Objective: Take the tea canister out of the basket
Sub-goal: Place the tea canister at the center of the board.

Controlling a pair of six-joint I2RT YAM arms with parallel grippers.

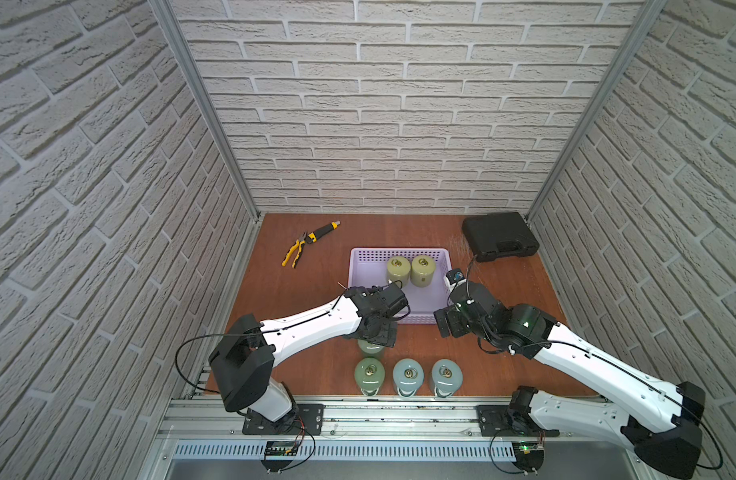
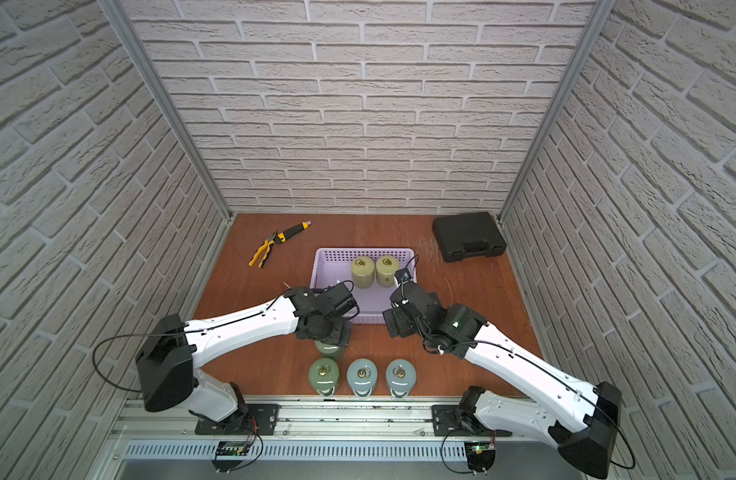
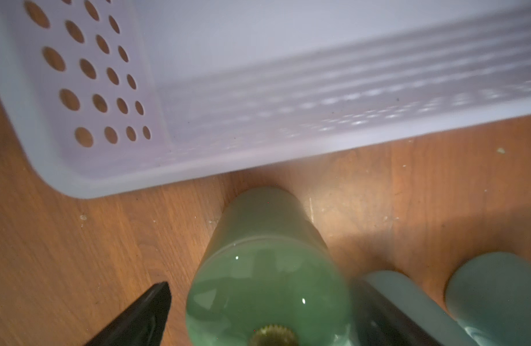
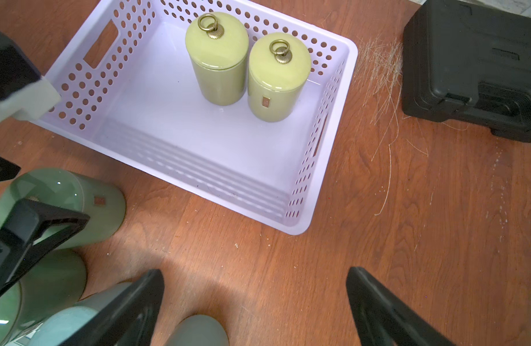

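While the left gripper [image 3: 261, 287] is straddling the glossy green cylindrical tea canister [image 4: 108, 209], jaws spread and clear of it, outside the lavender perforated plastic basket [image 1: 399, 250], a straight vertical retreat is looking safest. The right gripper [image 4: 255, 274] is hovering wide, empty. Two olive-yellow canisters [image 4: 217, 60] are waiting inside. White brick-patterned walls [image 1: 399, 124] are enclosing the scuffed wooden tabletop [image 1: 299, 286].
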